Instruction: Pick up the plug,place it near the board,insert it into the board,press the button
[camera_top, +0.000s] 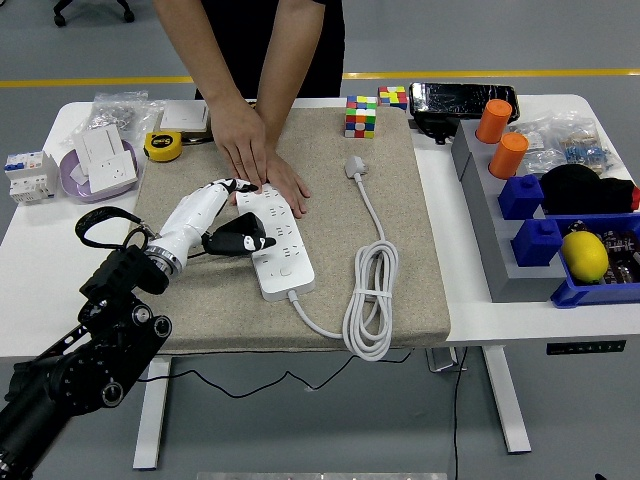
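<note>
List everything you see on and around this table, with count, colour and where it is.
power strip: 1, white, mat centre-left
black plug: 1, at the strip's left edge, in the left robot hand
white cable: 1, coiled on the mat, right of the strip
mat: 1, beige, table centre
puzzle cubes: 2, multicoloured, far edge
tape measure: 1, yellow, far left
orange cylinders: 2, right
lemon: 1, yellow, blue bin, right
person's hands: 2, pressing the strip's far end
left robot hand: 1, white and black, holding the plug
</note>
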